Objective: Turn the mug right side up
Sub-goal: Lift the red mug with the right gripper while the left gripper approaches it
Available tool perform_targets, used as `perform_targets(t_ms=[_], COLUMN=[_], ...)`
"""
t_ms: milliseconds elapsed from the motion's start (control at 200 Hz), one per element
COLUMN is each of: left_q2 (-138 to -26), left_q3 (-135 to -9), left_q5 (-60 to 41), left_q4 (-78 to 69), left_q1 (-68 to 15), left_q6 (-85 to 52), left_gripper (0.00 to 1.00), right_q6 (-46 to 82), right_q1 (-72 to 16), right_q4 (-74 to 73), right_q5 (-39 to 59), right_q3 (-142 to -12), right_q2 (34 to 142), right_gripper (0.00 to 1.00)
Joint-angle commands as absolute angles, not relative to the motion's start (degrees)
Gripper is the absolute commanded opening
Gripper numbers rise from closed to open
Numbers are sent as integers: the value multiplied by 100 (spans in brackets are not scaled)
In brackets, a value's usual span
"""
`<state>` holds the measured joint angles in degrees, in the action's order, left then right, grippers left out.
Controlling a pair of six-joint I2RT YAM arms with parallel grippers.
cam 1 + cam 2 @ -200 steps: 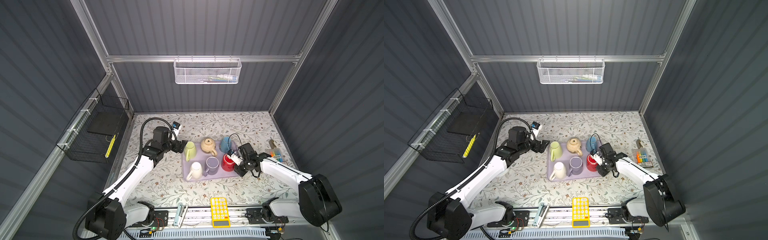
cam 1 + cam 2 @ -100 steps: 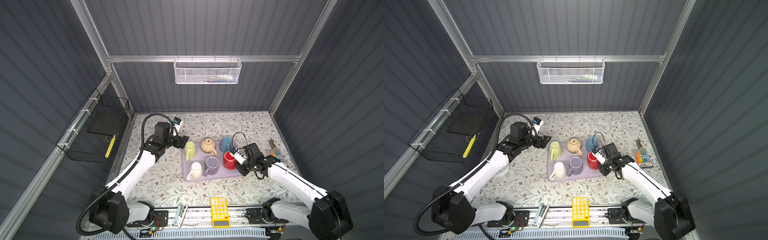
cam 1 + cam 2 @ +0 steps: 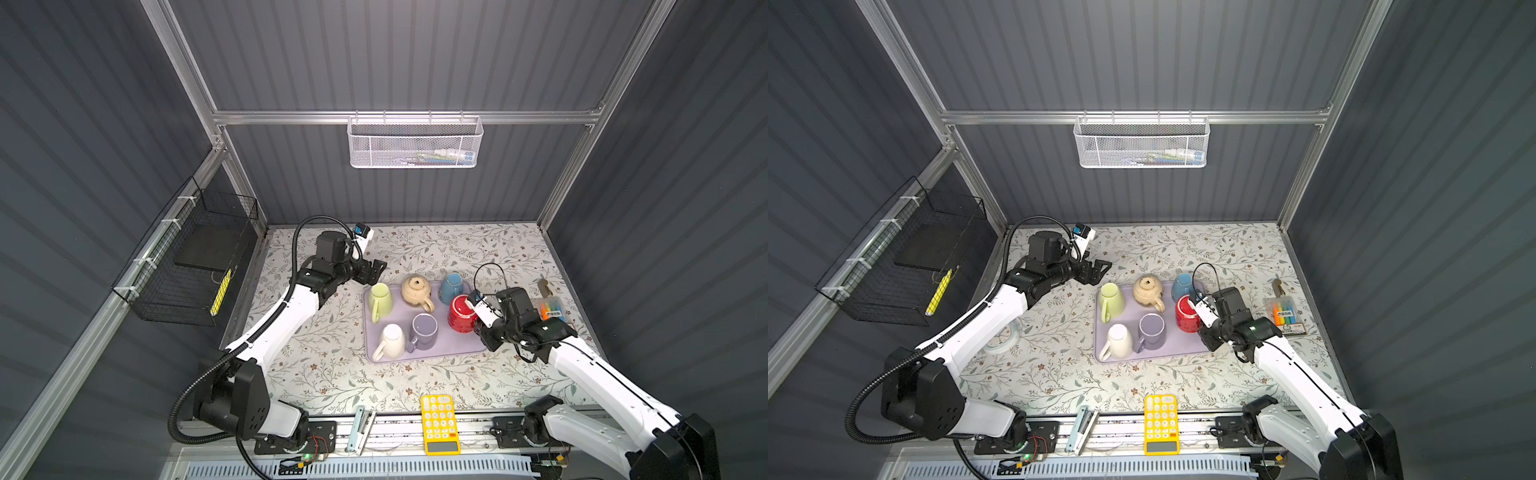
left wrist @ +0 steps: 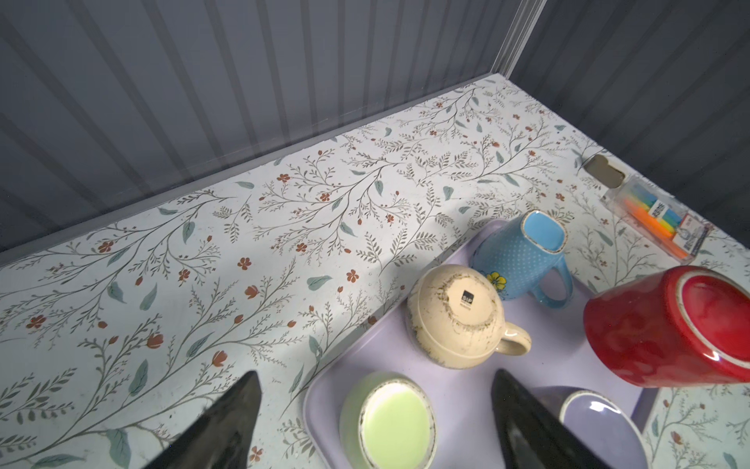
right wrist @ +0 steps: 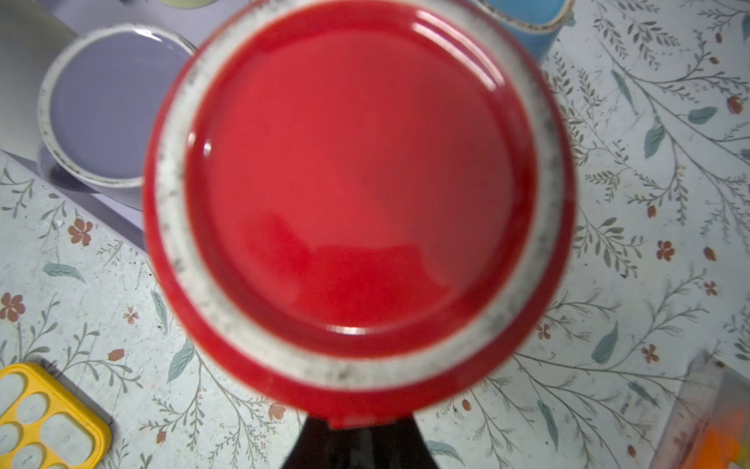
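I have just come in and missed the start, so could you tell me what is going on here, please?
The right gripper is shut on the red mug, holding it lifted and tilted at the right side of the lavender tray. The mug is not yet right side up. The left gripper hangs open by the tray's far left corner, near the green mug, holding nothing. The green mug, beige mug, blue mug and purple mug stand base-up on the tray.

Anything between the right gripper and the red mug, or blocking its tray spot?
Nothing: the right gripper is shut on the red mug, base up. The blue mug and purple mug stand close beside it on the tray.
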<state>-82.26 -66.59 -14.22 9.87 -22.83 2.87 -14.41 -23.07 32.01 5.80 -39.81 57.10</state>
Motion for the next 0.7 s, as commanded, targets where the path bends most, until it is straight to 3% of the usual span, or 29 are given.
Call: perform_targets(t_ms=[0,695], left_q2=[-8074,-7830], left_q3=[-6513,-5730], left_q5=[-1687,-1808], left_q4=[668,52], left_q1=[-2276,-2588], left_q6=[-72,-1079], left_gripper=[88,83], right_q6=[-1174,-345], right_q1=[-2321,-1902], right_q4=[2782,587], right_q5=[829,1797], right_q3=[-4287,-4062], right_q2=[5564,5502], right_gripper=[0,0])
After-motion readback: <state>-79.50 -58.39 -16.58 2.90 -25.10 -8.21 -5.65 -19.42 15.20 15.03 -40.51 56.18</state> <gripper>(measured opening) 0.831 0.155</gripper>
